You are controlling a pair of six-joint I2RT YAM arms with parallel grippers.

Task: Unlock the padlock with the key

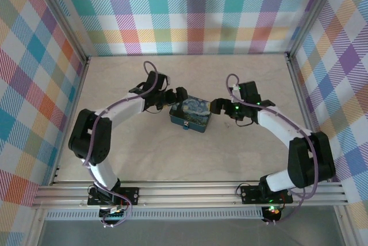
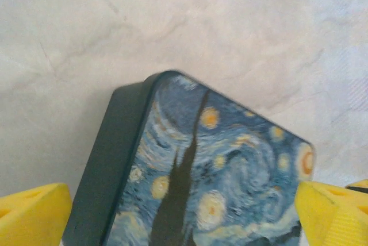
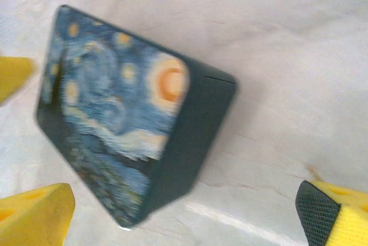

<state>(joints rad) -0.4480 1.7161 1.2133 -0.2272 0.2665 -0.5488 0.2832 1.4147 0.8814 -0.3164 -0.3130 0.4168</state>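
Observation:
A tiny blue and silvery padlock (image 1: 185, 127) pokes out at the near edge of a dark-blue starry-night tin (image 1: 192, 114) in the middle of the table. My left gripper (image 1: 175, 96) is open at the tin's left end. In the left wrist view its yellow fingers (image 2: 33, 214) straddle the tin (image 2: 195, 171) without touching it. My right gripper (image 1: 221, 106) is open at the tin's right end, and in the right wrist view its fingers (image 3: 35, 214) stand wide apart beside the tin (image 3: 115, 108). The key is out of view.
The table (image 1: 144, 154) is a pale marbled surface, walled by checkered panels (image 1: 195, 10) at the back and both sides. An aluminium rail (image 1: 190, 191) runs along the near edge. A yellow fingertip of the other gripper (image 3: 12, 75) shows left of the tin.

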